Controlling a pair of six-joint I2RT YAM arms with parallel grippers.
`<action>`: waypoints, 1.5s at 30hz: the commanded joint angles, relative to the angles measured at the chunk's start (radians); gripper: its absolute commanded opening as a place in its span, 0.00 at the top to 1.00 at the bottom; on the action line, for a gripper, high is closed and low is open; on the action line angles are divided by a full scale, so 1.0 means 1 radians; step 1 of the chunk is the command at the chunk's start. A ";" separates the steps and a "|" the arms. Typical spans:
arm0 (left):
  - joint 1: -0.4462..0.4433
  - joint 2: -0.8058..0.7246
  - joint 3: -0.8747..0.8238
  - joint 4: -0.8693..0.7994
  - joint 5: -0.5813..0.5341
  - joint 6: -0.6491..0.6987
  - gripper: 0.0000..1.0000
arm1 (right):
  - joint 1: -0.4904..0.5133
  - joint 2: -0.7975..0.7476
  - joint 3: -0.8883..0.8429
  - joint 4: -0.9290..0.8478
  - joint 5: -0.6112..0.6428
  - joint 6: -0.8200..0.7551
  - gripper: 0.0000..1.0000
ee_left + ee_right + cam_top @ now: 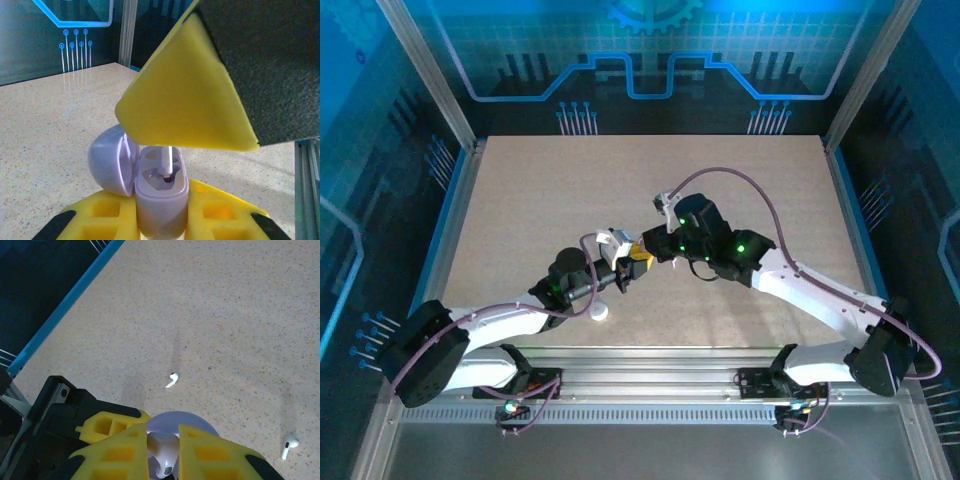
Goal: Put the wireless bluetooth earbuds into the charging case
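Observation:
My left gripper (161, 202) is shut on the pale purple charging case (162, 200), holding it upright with its lid (109, 162) swung open to the left. Directly above it, my right gripper (163, 434) is shut on a pale earbud (162, 455). That earbud's stem (168, 161) points down and its tip reaches into a socket of the case. Two white earbuds lie loose on the table, one (172, 379) just beyond the case lid (182, 419) and another (289, 445) off to the right. In the top view both grippers (620, 270) (642, 257) meet near the table's middle front.
A small white rounded object (599, 312) lies on the table close to the left arm. The speckled tabletop (720, 190) stretches open behind the grippers, bounded by blue-edged walls (455, 185). A metal rail (650, 375) runs along the near edge.

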 commanded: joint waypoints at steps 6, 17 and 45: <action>-0.005 -0.035 0.031 0.034 0.023 -0.001 0.87 | 0.021 -0.011 -0.004 -0.036 -0.034 -0.082 0.82; -0.005 -0.043 0.032 0.030 0.033 0.003 0.87 | 0.020 0.010 0.011 -0.072 -0.056 -0.130 0.82; -0.006 -0.068 0.029 0.007 0.055 0.017 0.86 | 0.011 -0.023 0.025 -0.133 -0.081 -0.276 0.80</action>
